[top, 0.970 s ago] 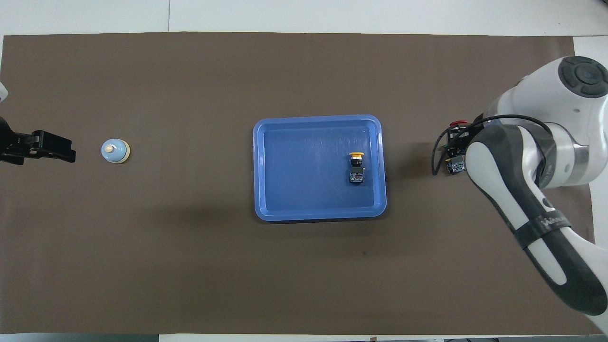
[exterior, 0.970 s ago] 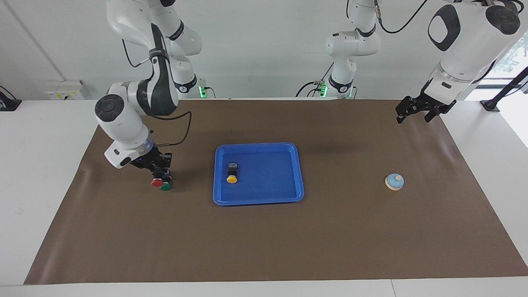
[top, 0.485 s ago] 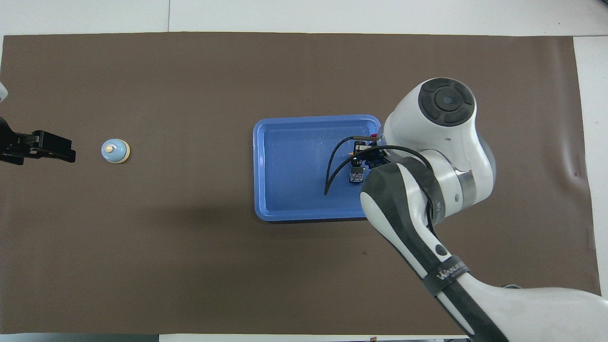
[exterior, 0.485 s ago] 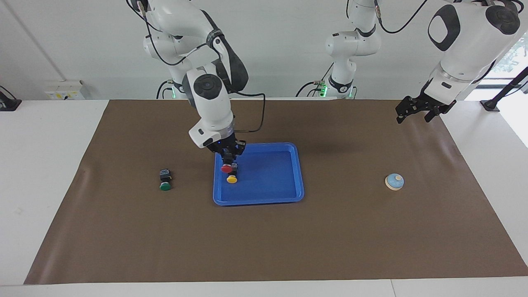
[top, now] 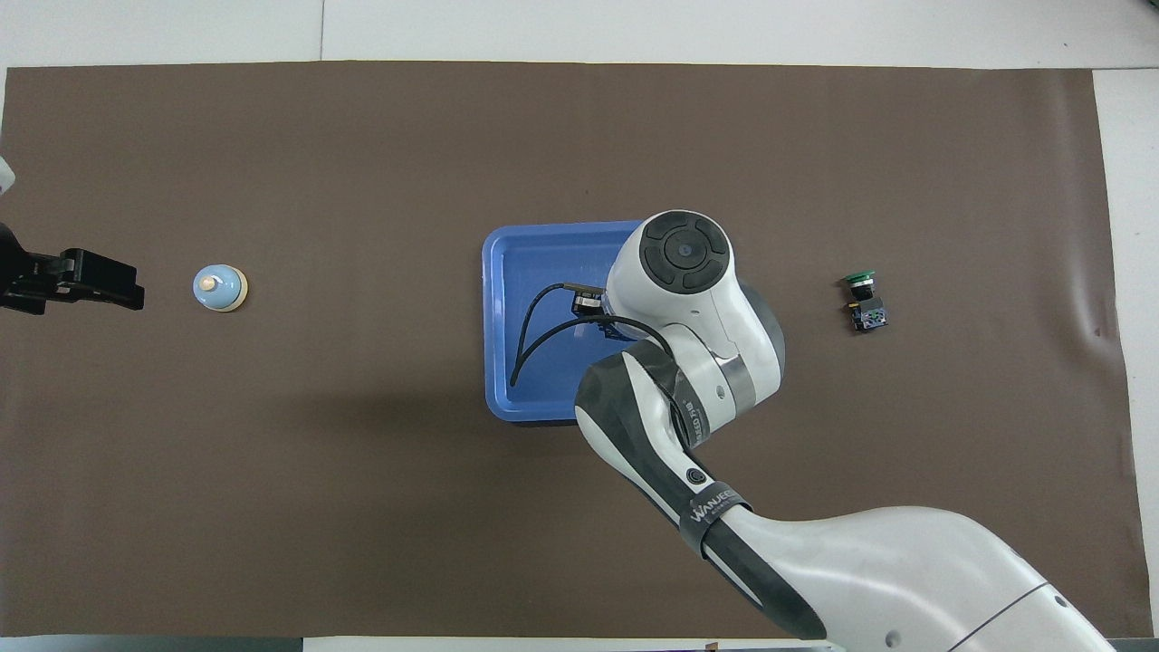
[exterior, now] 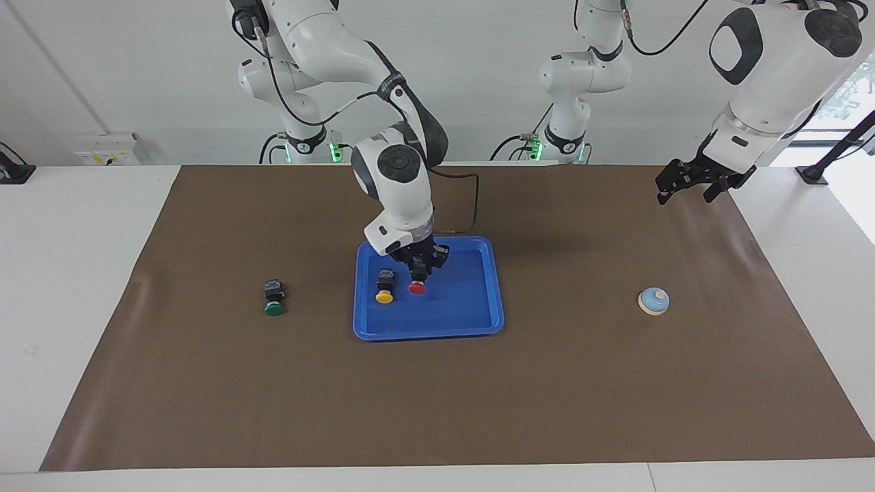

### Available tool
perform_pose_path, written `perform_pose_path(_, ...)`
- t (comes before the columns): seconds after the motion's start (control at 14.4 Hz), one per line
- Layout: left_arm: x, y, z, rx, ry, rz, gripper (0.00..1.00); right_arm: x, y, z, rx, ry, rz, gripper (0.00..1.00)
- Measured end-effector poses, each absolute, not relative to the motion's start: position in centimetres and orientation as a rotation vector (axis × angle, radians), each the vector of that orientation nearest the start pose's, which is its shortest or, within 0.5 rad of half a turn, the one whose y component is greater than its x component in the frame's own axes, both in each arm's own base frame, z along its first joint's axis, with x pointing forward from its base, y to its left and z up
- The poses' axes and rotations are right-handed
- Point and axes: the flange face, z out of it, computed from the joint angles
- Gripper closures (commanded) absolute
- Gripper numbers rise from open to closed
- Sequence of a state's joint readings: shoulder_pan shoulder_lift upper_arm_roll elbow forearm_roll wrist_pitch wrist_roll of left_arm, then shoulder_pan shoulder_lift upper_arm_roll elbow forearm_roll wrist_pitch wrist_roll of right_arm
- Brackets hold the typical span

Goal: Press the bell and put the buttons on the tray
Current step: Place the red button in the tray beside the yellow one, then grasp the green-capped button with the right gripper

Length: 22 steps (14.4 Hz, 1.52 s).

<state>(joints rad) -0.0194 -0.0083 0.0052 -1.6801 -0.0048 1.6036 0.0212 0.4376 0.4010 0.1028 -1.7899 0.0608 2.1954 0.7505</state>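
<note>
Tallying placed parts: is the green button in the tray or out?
Out. The green button lies on the brown mat, apart from the tray, toward the right arm's end.

A robotics laboratory is shown, not a home or shop. Two white industrial arms are mounted at the edge of a white surface covered by a plain brown mat, with green status lights lit at their bases and black cables run along their links. A bare white wall, a wall-mounted socket box and a camera stand foot are seen around the rig.
</note>
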Motion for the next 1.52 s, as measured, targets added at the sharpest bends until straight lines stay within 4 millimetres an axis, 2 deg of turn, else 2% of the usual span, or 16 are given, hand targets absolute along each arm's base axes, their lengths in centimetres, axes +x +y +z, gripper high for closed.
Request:
perform_pose_path(0.07, 55.1, -0.8, 58.0, -3.144, 0.055, 0.107, 0.0, 55.5, 33.0, 32.6, -3.043, 0.388, 0.078, 0.5)
perform_pose_path(0.14, 55.1, -0.8, 58.0, -3.144, 0.055, 0.107, 0.0, 55.4, 33.0, 32.3, -3.044, 0.387, 0.079, 0.37)
perform_pose_path(0.21, 55.1, -0.8, 58.0, -3.144, 0.055, 0.107, 0.0, 55.2, 32.9, 31.9, -3.043, 0.388, 0.077, 0.28)
perform_pose_path(0.35, 55.1, -0.8, 58.0, -3.144, 0.055, 0.107, 0.0, 55.0, 32.8, 31.4, -3.037, 0.388, 0.062, 0.13)
perform_pose_path(0.42, 55.1, -0.8, 58.0, -3.144, 0.055, 0.107, 0.0, 54.8, 32.8, 31.1, -3.036, 0.388, 0.058, 0.0)
perform_pose_path(0.62, 55.1, -0.8, 58.0, -3.144, 0.055, 0.107, 0.0, 54.7, 32.5, 31.3, -3.043, 0.392, 0.069, 0.0)
perform_pose_path(0.76, 55.1, -0.8, 58.0, -3.144, 0.055, 0.107, 0.0, 55.8, 30.5, 33.5, -3.074, 0.388, 0.123, 0.0)
perform_pose_path(0.83, 55.1, -0.8, 58.0, -3.144, 0.055, 0.107, 0.0, 57.1, 28.3, 35.3, -3.085, 0.342, 0.14, 0.0)
perform_pose_path(0.9, 55.1, -0.8, 58.0, -3.144, 0.055, 0.107, 0.0, 58.7, 25.0, 37.4, -3.087, 0.281, 0.137, 0.0)
perform_pose_path(0.97, 55.1, -0.8, 58.0, -3.144, 0.055, 0.107, 0.0, 60.0, 21.0, 38.9, -3.085, 0.216, 0.124, 0.0)
perform_pose_path(1.11, 55.1, -0.8, 58.0, -3.144, 0.055, 0.107, 0.0, 61.7, 12.4, 40.1, -3.081, 0.111, 0.112, 0.0)
perform_pose_path(1.18, 55.1, -0.8, 58.0, -3.144, 0.055, 0.107, 0.0, 62.0, 8.8, 39.6, -3.079, 0.077, 0.119, 0.0)
perform_pose_path(1.25, 55.1, -0.8, 58.0, -3.144, 0.055, 0.107, 0.0, 62.0, 5.9, 38.5, -3.076, 0.051, 0.116, 0.0)
perform_pose_path(1.32, 55.1, -0.8, 58.0, -3.144, 0.055, 0.107, 0.0, 61.8, 3.9, 37.2, -3.075, 0.022, 0.093, 0.0)
perform_pose_path(1.39, 55.1, -0.8, 58.0, -3.144, 0.055, 0.107, 0.0, 61.3, 2.5, 35.7, -3.075, -0.02, 0.065, 0.0)
perform_pose_path(1.52, 55.1, -0.8, 58.0, -3.144, 0.055, 0.107, 0.0, 59.9, 1.6, 33.1, -3.08, -0.105, 0.052, 0.0)
